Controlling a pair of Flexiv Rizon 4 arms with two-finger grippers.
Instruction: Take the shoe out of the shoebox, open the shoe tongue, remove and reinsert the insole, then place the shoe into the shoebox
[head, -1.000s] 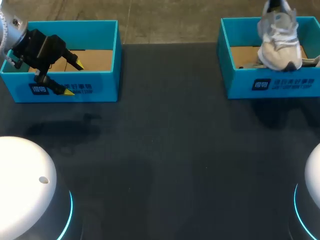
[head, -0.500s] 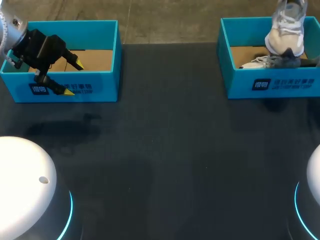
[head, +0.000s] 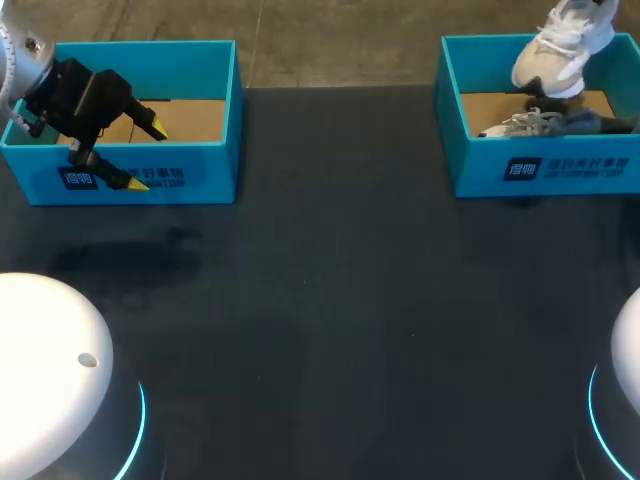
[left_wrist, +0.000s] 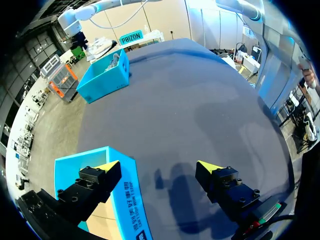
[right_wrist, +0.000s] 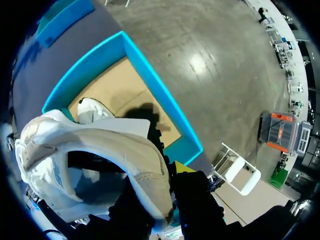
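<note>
Two blue boxes on the tabletop (head: 320, 300), far left and far right. Hanging over the right box (head: 545, 168): white shoe (head: 558, 50), pinched at the heel collar by the right gripper (right_wrist: 169, 172), one finger inside, one outside, clamped on it. Probably grabbed there to leave the tongue and insole reachable later. Tilted, long axis running from heel up at the far right to toe down toward the left, nose dipping at the box. Second shoe (head: 530, 123) lying flat inside that box. Left gripper (head: 146, 155) spread wide, one finger either side of the near wall of the left box (head: 225, 100), holding nothing; looks parked, likely waiting to help with the tongue.
</note>
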